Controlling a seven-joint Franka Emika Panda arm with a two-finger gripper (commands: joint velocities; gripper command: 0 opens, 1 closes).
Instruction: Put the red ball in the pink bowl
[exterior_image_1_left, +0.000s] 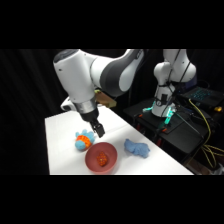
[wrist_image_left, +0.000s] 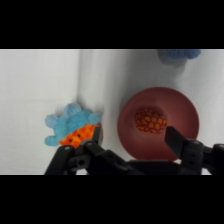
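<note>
In the pink bowl (wrist_image_left: 187, 107): the red ball (wrist_image_left: 149, 120) already sat, placement looked done.
Gripper (wrist_image_left: 134, 136) hung just above the bowl's far rim, fingers (wrist_image_left: 176, 139) spread wide and empty; blue toy (wrist_image_left: 70, 125) lay beside the bowl, light-blue soft object (exterior_image_1_left: 136, 147) farther off. Next move probably just a straight lift clear.

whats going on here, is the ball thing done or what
It looks done. The red ball lies inside the pink bowl on the white table. The arm's hand hangs above the bowl's far rim with its fingers open and holds nothing. A blue toy with orange patches sits beside the bowl, and a light-blue soft object lies on the bowl's other side.
</note>
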